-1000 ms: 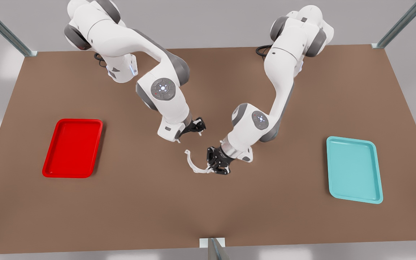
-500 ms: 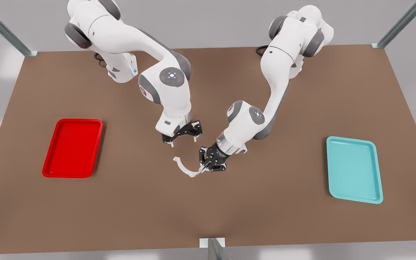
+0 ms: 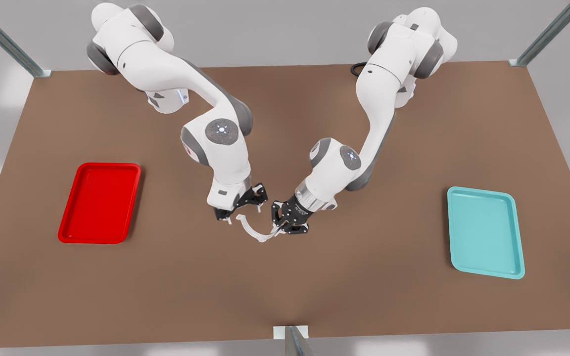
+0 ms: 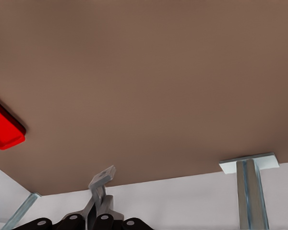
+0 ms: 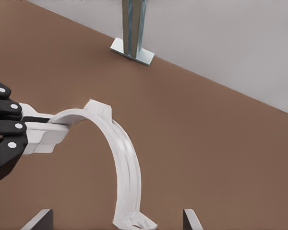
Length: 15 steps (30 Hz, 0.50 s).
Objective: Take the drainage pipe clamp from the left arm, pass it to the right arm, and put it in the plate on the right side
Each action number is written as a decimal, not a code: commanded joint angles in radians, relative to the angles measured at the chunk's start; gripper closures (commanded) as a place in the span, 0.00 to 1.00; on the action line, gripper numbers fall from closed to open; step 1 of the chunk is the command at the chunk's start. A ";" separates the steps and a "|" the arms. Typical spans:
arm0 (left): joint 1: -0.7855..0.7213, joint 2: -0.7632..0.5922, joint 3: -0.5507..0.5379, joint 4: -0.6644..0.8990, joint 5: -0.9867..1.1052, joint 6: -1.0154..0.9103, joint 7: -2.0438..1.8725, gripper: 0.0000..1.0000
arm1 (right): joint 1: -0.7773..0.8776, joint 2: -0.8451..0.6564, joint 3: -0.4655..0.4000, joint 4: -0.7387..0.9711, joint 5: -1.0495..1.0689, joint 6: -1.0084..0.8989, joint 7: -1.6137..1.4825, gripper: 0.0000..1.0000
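The drainage pipe clamp (image 3: 254, 230) is held aloft over mid-table, one tab gripped by the left gripper (image 3: 281, 228). The right gripper (image 3: 243, 211), jaws spread, is poised at the free tab; closing is judged next, before the plate (image 3: 100, 201).

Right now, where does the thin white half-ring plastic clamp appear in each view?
Front view: mid-table, the clamp held by the left gripper, right gripper open at its free end.
Left wrist view: one tab sticking out of shut jaws.
Right wrist view: the whole arc.
Shared landmark: grey metal post.
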<state>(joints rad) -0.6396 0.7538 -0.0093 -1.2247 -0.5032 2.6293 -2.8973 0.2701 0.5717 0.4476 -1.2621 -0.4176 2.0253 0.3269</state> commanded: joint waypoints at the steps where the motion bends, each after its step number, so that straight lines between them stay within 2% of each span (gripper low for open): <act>1: 0.000 -0.001 0.000 0.001 0.003 0.000 -0.404 0.79 | 0.001 -0.001 0.000 0.001 -0.001 0.064 -0.243 0.00; 11: 0.000 0.001 -0.001 0.001 0.003 0.005 -0.404 0.79 | 0.003 0.027 -0.001 0.001 -0.060 0.178 -0.233 0.00; 12: 0.000 0.001 -0.001 0.001 0.002 0.005 -0.404 0.79 | 0.003 0.028 -0.001 0.001 -0.060 0.179 -0.233 0.02; 15: -0.002 0.004 -0.001 0.001 -0.003 0.005 -0.404 0.79 | 0.006 0.031 -0.001 0.001 -0.061 0.179 -0.233 0.21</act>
<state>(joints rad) -0.6410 0.7585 -0.0101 -1.2247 -0.5061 2.6341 -2.8973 0.2754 0.6038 0.4460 -1.2615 -0.4740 2.1775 0.1944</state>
